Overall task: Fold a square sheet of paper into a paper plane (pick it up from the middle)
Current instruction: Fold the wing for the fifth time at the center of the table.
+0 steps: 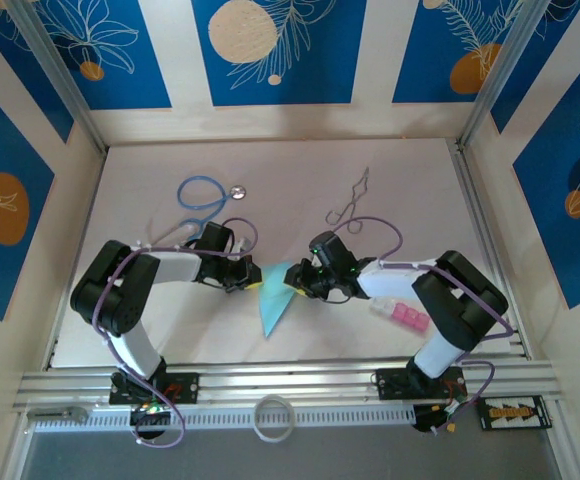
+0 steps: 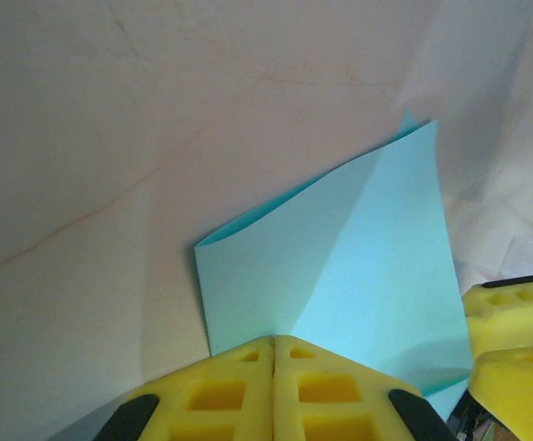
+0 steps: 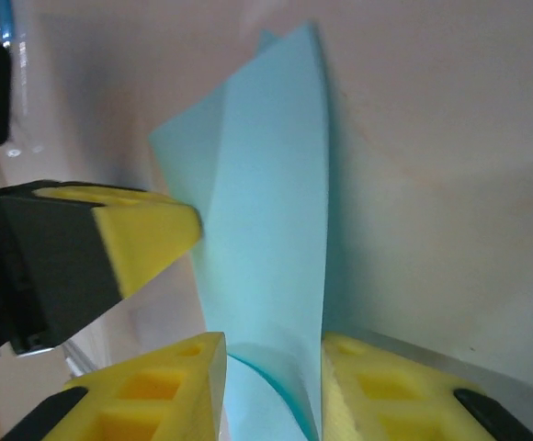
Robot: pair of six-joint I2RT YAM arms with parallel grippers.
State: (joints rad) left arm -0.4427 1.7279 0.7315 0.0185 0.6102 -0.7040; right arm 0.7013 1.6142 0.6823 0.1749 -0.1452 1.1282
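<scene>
The square sheet of paper (image 1: 274, 300) is light turquoise and folded into a narrow pointed shape, its tip toward the near edge. It is held up between both grippers at mid-table. My left gripper (image 1: 247, 276) is shut on the paper's edge (image 2: 358, 266), its yellow fingertips (image 2: 248, 367) pressed together on a crease. My right gripper (image 1: 299, 281) has its jaws apart, with the upright folded paper (image 3: 271, 211) standing between the yellow fingertips (image 3: 193, 377). A bowed layer spans the gap. The left gripper's finger (image 3: 142, 234) shows close beside the paper.
A blue-tubed stethoscope (image 1: 202, 196) and a metal tool with finger rings lie at the back of the table. A pink and clear bottle sits by the right arm's base. A white ring (image 1: 273, 418) rests on the front rail.
</scene>
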